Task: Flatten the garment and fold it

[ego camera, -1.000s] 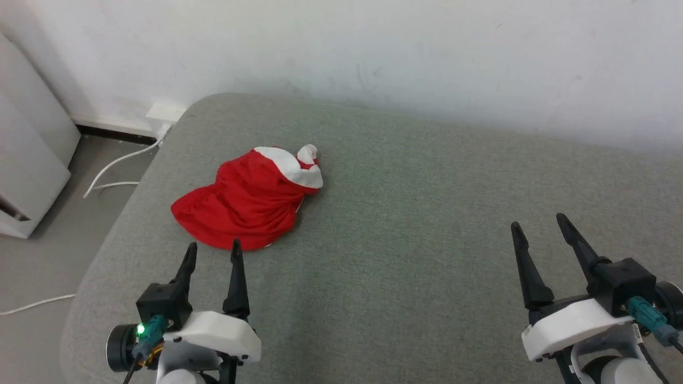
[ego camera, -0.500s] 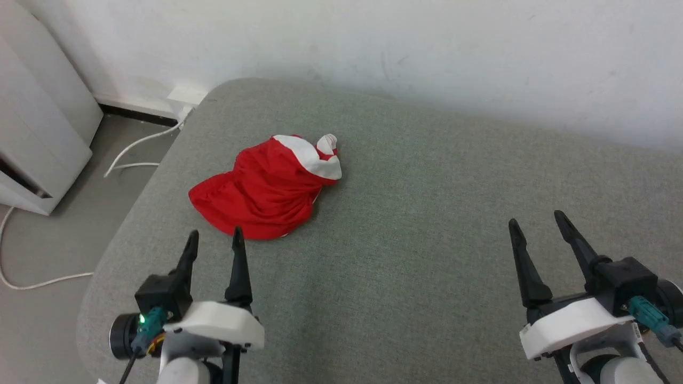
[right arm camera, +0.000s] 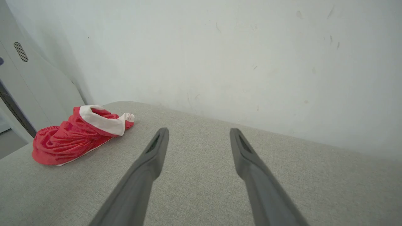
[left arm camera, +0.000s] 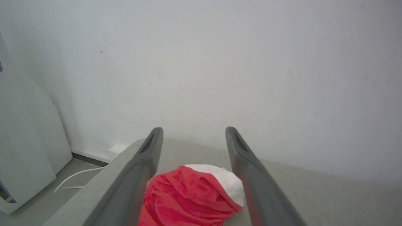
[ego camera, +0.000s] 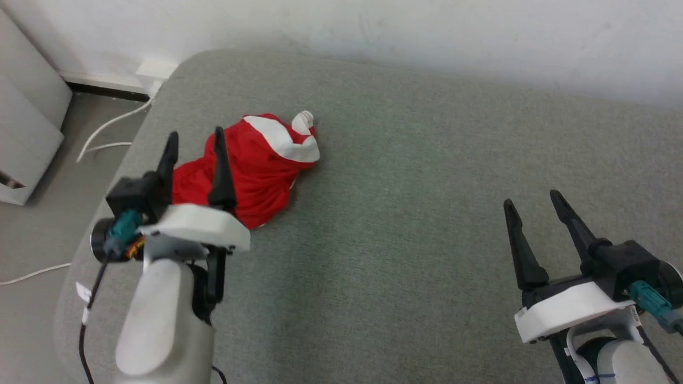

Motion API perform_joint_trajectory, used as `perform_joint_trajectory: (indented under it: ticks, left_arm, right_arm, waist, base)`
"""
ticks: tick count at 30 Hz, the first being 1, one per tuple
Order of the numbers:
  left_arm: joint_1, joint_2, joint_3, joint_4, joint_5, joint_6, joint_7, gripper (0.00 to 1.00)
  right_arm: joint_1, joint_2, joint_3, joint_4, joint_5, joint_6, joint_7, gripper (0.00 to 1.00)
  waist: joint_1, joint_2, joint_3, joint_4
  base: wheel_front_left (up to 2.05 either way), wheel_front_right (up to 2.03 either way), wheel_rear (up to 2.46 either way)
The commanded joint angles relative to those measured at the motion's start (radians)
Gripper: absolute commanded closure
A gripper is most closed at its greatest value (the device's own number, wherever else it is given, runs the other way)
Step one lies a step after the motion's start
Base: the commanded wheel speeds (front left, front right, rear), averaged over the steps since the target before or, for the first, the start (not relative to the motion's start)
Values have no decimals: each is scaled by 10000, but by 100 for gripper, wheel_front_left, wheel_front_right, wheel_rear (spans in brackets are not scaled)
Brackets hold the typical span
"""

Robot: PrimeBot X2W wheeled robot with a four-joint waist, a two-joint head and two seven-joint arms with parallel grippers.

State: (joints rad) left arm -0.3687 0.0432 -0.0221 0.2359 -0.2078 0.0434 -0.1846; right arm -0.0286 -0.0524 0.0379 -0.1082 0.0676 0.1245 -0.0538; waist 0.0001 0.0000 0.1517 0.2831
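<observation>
The red garment (ego camera: 256, 170) lies crumpled in a heap on the left part of the grey cushion (ego camera: 405, 224), its white band (ego camera: 283, 140) folded over at the far end. My left gripper (ego camera: 195, 136) hangs open above the heap's near-left side, raised off the fabric; in the left wrist view the garment (left arm camera: 188, 197) shows between and below the open left gripper (left arm camera: 193, 131). My right gripper (ego camera: 531, 198) stands open and empty over bare cushion at the lower right, far from the garment (right arm camera: 75, 136), which sits at the left of the right wrist view, beyond the right gripper (right arm camera: 198, 131).
A white wall (ego camera: 427, 32) runs along the cushion's far edge. Left of the cushion is floor with white cables (ego camera: 106, 130) and a pale grey appliance (ego camera: 24, 128). The cushion's left edge (ego camera: 114, 176) lies close to the garment.
My left arm has lifted and reached forward, so its gripper now hangs over the garment's near side. The head camera shifted. The right gripper has barely moved.
</observation>
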Motion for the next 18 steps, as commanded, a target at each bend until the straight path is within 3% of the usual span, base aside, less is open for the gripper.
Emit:
perform_joint_trajectory:
  ticks: [1, 9, 18]
  left_arm:
    - [-458, 165, 96, 417, -193, -86, 98, 0]
    - [-2466, 993, 235, 3174, -782, -476, 1705, 0]
    - [-4363, 1810, 254, 6453, -1656, -1092, 4795, 0]
  right_arm:
    - [-196, 15, 16, -5, 107, 46, -62, 0]
    - [-469, 17, 194, 108, 302, 50, -195, 0]
    - [-917, 19, 478, 212, 412, 55, -337, 0]
  waist:
    - [-1, 0, 324, -348]
    - [-1, 0, 835, -841]
    - [-1, 0, 1429, -1220]
  base:
    - [0, 0, 0]
    - [0, 0, 0]
    - [0, 0, 0]
